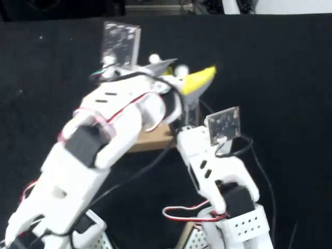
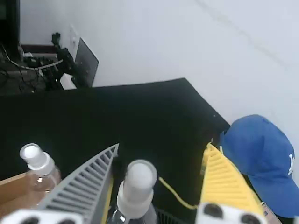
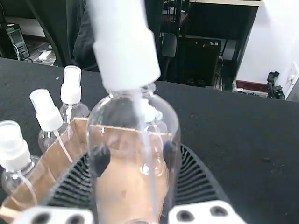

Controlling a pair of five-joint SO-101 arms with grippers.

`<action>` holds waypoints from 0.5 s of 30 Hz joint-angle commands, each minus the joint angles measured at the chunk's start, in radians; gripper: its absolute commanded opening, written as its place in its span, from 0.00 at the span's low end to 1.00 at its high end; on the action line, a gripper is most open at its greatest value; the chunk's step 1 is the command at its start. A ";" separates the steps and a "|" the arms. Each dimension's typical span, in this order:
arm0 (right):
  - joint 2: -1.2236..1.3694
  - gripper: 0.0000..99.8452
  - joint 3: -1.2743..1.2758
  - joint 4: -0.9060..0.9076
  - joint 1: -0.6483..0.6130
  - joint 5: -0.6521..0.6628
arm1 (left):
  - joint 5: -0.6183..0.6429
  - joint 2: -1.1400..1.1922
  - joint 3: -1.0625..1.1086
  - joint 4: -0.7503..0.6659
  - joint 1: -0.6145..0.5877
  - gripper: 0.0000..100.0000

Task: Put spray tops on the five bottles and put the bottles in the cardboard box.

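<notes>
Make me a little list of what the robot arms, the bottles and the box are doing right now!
right jaws: shut on a clear bottle with a white spray top
left jaws: open, one on each side of a bottle top
cardboard box: three topped bottles standing inside
not yet in the box: the clear bottle
blue cap: lying at the edge of the black table, near the wall
</notes>
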 commanded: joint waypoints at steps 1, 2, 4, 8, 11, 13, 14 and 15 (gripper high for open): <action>-0.028 0.01 -0.005 -0.037 -0.008 0.003 | -0.008 -0.149 -0.016 0.091 -0.088 0.27; -0.028 0.01 -0.005 -0.037 -0.008 0.003 | -0.008 -0.170 -0.016 0.112 -0.113 0.27; -0.028 0.01 -0.005 -0.037 -0.008 0.003 | -0.005 -0.215 -0.012 0.150 -0.177 0.27; -0.028 0.01 -0.004 -0.043 -0.009 0.003 | -0.003 -0.261 -0.005 0.222 -0.372 0.27; -0.019 0.01 -0.002 -0.043 -0.020 0.002 | -0.009 -0.259 0.050 0.235 -0.570 0.27; -0.019 0.01 0.018 -0.052 -0.055 0.002 | -0.009 -0.259 0.125 0.210 -0.700 0.27; -0.019 0.01 0.031 -0.078 -0.075 0.002 | -0.009 -0.259 0.176 0.186 -0.759 0.27; -0.019 0.01 0.056 -0.118 -0.089 0.008 | -0.009 -0.259 0.229 0.143 -0.809 0.27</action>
